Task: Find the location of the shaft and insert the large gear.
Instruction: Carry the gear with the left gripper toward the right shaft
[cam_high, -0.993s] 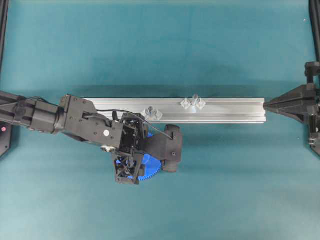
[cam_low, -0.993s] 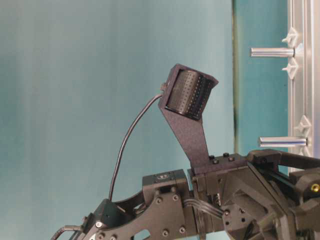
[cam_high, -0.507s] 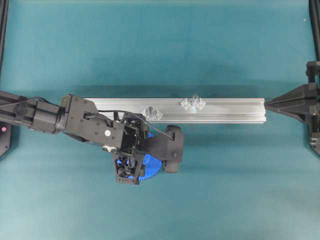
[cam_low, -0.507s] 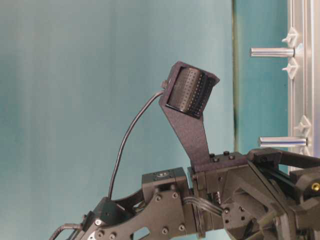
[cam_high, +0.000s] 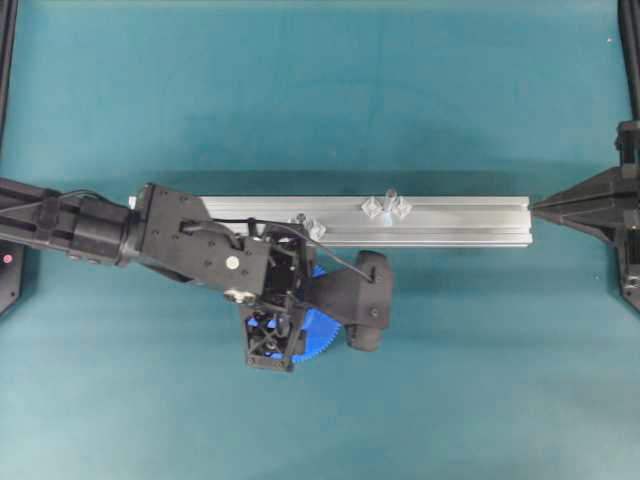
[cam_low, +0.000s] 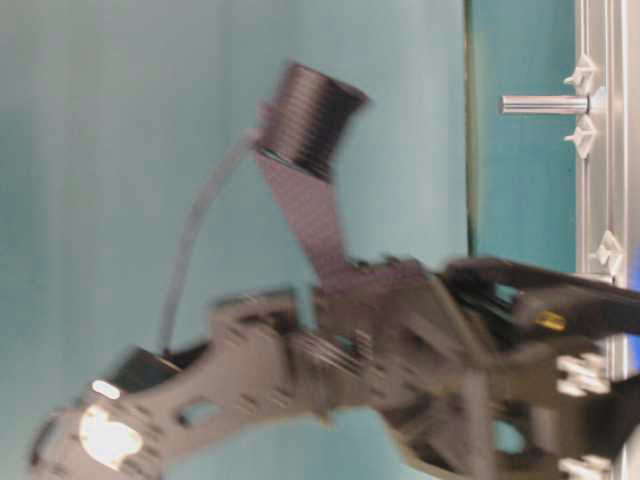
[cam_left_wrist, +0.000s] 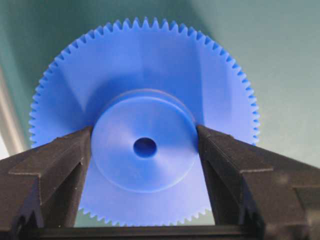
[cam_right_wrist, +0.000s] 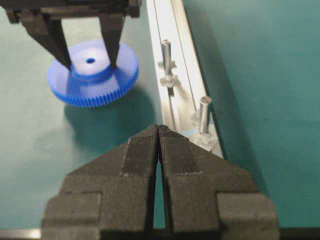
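One blue gear (cam_left_wrist: 145, 145), two upright pegs on one rail (cam_right_wrist: 170, 30).

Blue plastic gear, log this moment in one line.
blue plastic toothed gear: hub gripped, lifted off mat | left gripper: shut on gear | right gripper: shut, empty | clear peg shaft: bare

We see lots of bare green table (cam_high: 300, 90) around. The metal rail (cam_high: 460, 220) and its two pegs (cam_right_wrist: 166, 51) (cam_right_wrist: 203, 114) stand on the table.
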